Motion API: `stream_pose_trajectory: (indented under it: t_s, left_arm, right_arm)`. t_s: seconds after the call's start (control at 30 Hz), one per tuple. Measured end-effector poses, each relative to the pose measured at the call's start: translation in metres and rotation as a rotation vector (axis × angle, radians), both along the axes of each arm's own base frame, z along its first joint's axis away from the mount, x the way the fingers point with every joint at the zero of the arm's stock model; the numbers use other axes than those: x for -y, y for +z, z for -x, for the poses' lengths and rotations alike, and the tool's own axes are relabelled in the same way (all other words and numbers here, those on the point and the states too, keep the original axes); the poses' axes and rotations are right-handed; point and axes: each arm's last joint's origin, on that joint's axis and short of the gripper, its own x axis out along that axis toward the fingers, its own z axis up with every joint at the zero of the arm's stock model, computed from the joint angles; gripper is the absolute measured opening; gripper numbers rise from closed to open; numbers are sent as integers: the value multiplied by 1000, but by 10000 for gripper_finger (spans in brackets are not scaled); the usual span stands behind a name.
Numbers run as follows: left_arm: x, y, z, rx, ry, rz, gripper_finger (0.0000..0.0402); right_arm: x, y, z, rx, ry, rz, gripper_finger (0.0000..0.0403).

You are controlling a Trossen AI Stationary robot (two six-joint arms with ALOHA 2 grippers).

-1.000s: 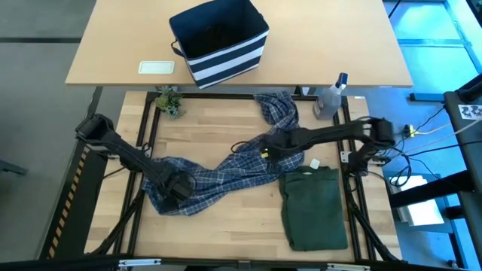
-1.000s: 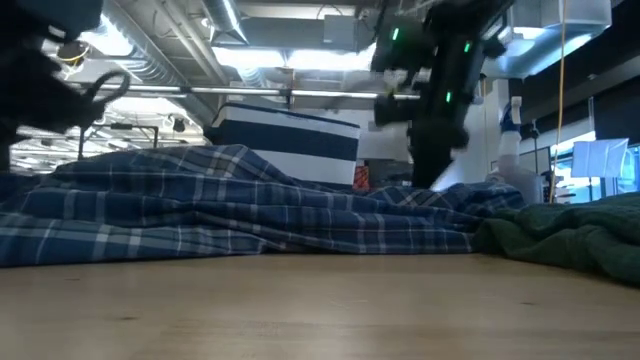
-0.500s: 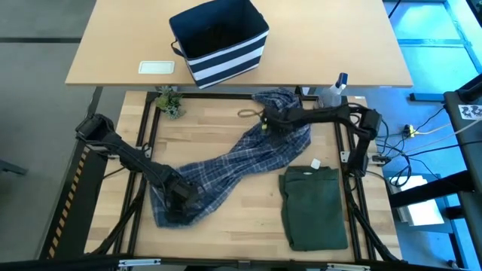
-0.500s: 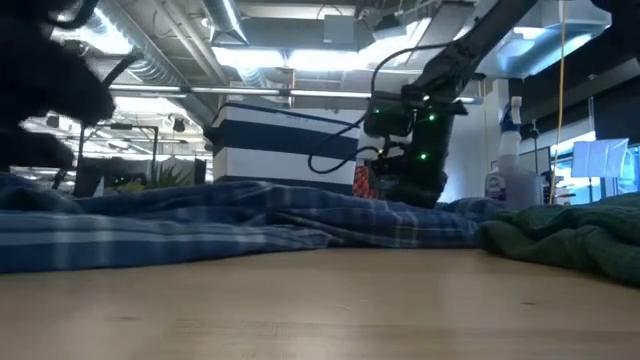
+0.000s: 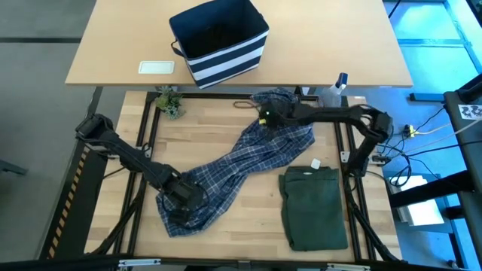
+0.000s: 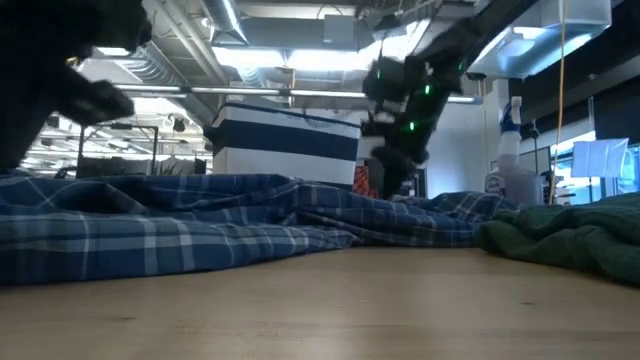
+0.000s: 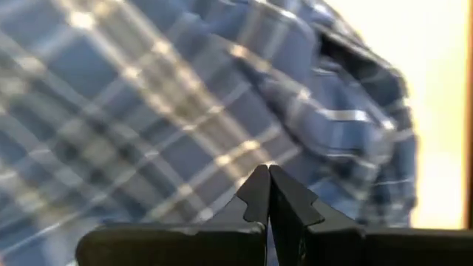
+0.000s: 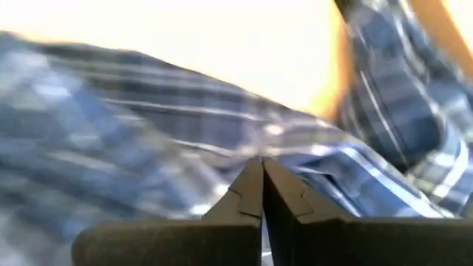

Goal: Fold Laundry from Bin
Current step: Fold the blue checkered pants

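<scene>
The blue-and-white plaid shirt (image 5: 241, 158) lies stretched in a slanting band across the wooden table, from near left to far right. My left gripper (image 5: 184, 202) is shut on its near-left end. My right gripper (image 5: 263, 117) is shut on its far-right end. A dark olive-green garment (image 5: 312, 207) lies folded flat at the near right. The navy bin (image 5: 218, 41) with white stripes stands on the lighter table beyond. My left gripper pinches the plaid shirt's bunched near-left end (image 7: 244, 159) between its two shut fingers, coming steeply from above. The fingers hide how many layers they have. That end rests crumpled on the table. My right gripper pinches the plaid cloth near the shirt's far-right end (image 8: 295, 166) between its shut fingers, slanting down from the table's right side. The fingertips hide how many layers they have. The cloth rises a little at the fingers (image 6: 392, 185) and trails along the table toward the left gripper.
A clear spray bottle (image 5: 331, 94) stands at the far right corner, close to the right arm. A small plant (image 5: 169, 102) sits at the far left corner. A white card (image 5: 156, 66) lies on the far table. Bare wood shows at the near middle.
My right gripper has gone toward the table's far edge, dragging the shirt's far end with it. The shirt has been drawn out from a long bent band into a straighter slanting band. My left gripper has shifted slightly rightward and tipped more steeply down, keeping the near-left end.
</scene>
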Motion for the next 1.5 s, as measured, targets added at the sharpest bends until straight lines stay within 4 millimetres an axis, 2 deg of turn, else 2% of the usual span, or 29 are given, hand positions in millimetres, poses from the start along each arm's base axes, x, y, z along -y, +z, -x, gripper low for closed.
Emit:
stream_pose_trajectory:
  t_s: [0.17, 0.4, 0.57, 0.8, 1.0, 1.23, 1.5]
  left_arm:
    - [11, 8, 4, 70, -103, -117, 0]
    - [40, 7, 32, 77, -236, -204, 0]
    - [58, 7, 47, 153, -297, -256, 0]
    - [71, 9, 43, 236, -322, -176, 10]
    - [73, 8, 36, 242, -340, -120, 72]
    - [77, -11, 37, 136, -404, -156, 141]
    - [80, -39, 35, 58, -498, -292, 158]
  right_arm:
    - [-58, 20, -12, 37, 143, 68, 1]
    - [-140, 26, -31, 175, 377, 88, 1]
    - [-177, 34, -38, 305, 465, 111, 1]
    - [-180, 37, -40, 341, 467, 113, 1]
    - [-178, 37, -40, 345, 459, 110, 1]
    - [-178, 37, -40, 347, 457, 108, 1]
    - [-178, 37, -40, 349, 456, 109, 1]
